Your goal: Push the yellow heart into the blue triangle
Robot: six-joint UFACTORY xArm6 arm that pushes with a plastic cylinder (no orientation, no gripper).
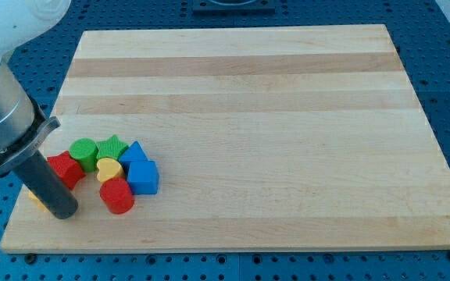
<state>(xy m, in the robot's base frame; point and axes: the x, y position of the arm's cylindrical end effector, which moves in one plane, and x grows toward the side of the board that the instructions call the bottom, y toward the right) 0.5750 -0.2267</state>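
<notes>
One wooden counter [287,117] carries eight blocks, all gathered around the single yellow heart [109,168]. Two are red: a red star [66,168] left of the heart and a red cylinder [117,196] below it. Two are green: a green cylinder [84,152] up-left of the heart and a green star [113,146] above it. Two are blue: the blue triangle [133,152] up-right of the heart and a blue block [143,178] at its lower right. The eighth is a yellow-orange sliver [37,201], its shape unclear, farther left of the heart, beside my tip [62,211], the only one.

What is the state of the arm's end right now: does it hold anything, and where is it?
No gripper: my tip holds nothing. It rests at the view's left of the red block, below-left of the yellow heart, touching neither.
</notes>
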